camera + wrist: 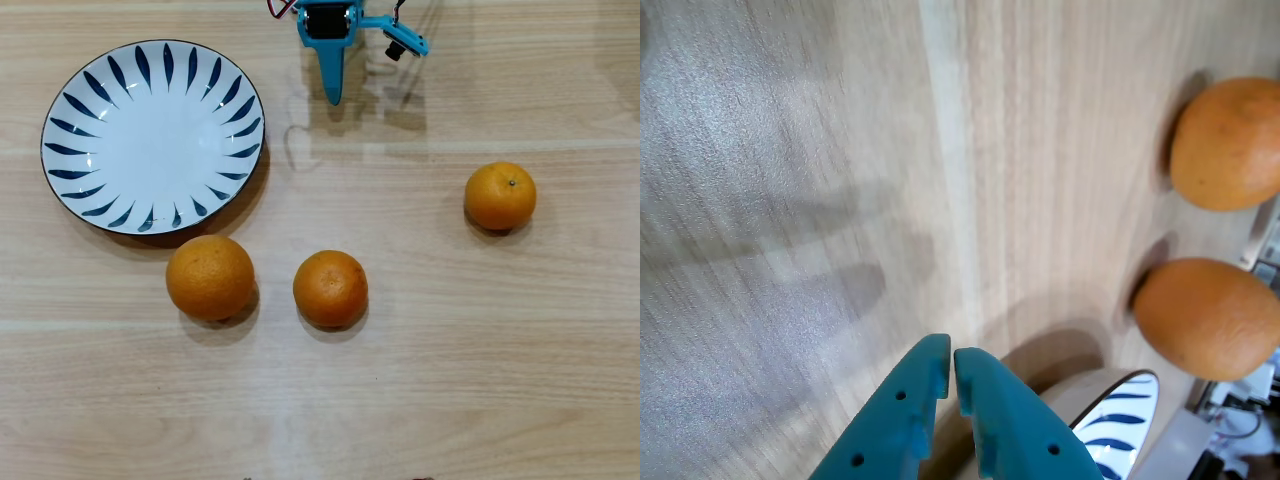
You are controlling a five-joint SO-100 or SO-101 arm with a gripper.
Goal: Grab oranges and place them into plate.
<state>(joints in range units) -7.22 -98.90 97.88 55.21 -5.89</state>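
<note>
Three oranges lie on the wooden table in the overhead view: a larger one (210,277) just below the plate, one (330,288) in the middle, and one with a stem dot (500,196) at the right. The white plate (100,90) with blue petal strokes sits empty at top left. My blue gripper (333,92) hangs at the top centre, right of the plate, well away from the oranges. In the wrist view its fingertips (948,360) are closed together and empty. Two oranges (1228,143) (1207,316) and a part of the plate (1124,420) show at the right there.
The light wood table (450,380) has bare surface around the oranges. The arm's wrist with red wires (325,15) sits at the top edge of the overhead view.
</note>
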